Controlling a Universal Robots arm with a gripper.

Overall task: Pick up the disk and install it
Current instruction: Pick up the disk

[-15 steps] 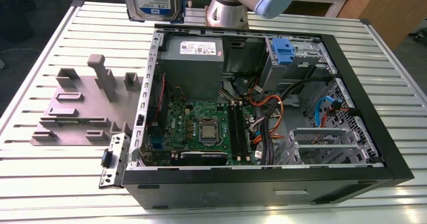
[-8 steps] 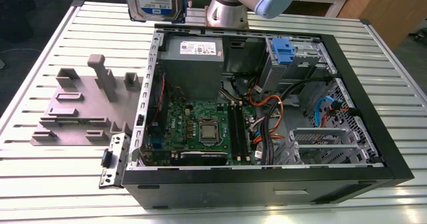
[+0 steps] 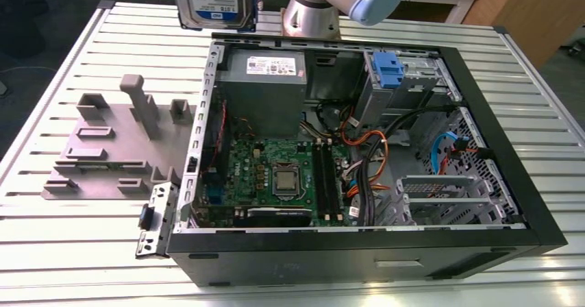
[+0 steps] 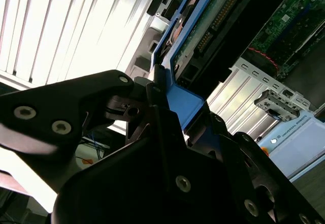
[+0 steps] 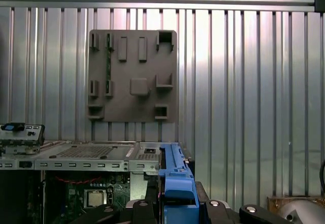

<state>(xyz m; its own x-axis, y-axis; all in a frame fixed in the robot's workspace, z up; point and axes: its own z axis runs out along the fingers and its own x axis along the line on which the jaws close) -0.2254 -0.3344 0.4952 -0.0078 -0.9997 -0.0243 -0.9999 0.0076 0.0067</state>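
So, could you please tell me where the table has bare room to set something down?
Bare slats lie between the grey fixture plate and the table edge at the exterior view's left, and at that view's right of the computer case. Inside the case it is crowded: cables beside the motherboard.

Bright, even light from above filled the exterior view, throwing white glare off the ribbed metal table [image 3: 73, 266] at the lower left of the frame and leaving the open computer case [image 3: 347, 252] shadowed along its inner walls. In the second wrist view the table's slats burned out almost to white, and the gripper [image 4: 165, 89] before them sank into a black mass, its detail probably lost to backlight. In the first wrist view the slats bore a soft pinkish sheen.
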